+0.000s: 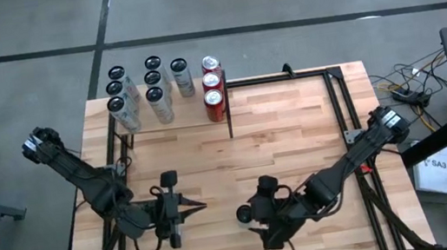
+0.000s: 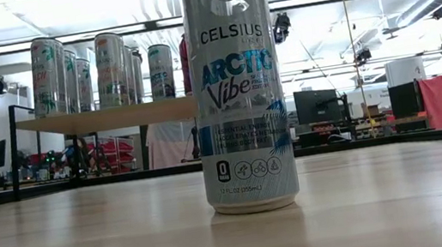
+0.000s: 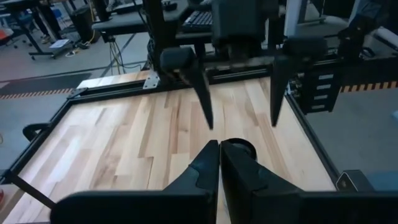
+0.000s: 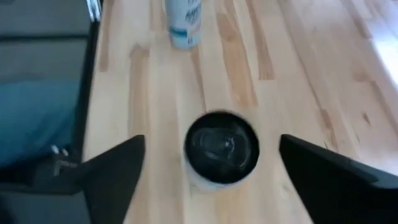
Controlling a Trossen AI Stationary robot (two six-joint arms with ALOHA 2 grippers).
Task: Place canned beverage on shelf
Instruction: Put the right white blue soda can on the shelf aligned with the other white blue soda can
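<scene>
the canned beverage (image 2: 237, 86) stands upright on the table (image 1: 295, 132) near its front edge, well apart from the shelf (image 1: 172, 122) with its cans, and the right gripper (image 4: 211, 165) hangs just above it with fingers spread wide either side of the lid, grasping nothing; the left gripper (image 3: 219, 163) waits nearby, clenched and empty. it looks like a tall, slim, rigid can, smooth and likely slippery, easily tipped, so a hold around mid-body seems safest. its label reads "celsius" and "arctic vibe", with small print reading about 12 fl oz.

can (image 2: 237, 86): "CELSIUS ARCTIC Vibe"
</scene>
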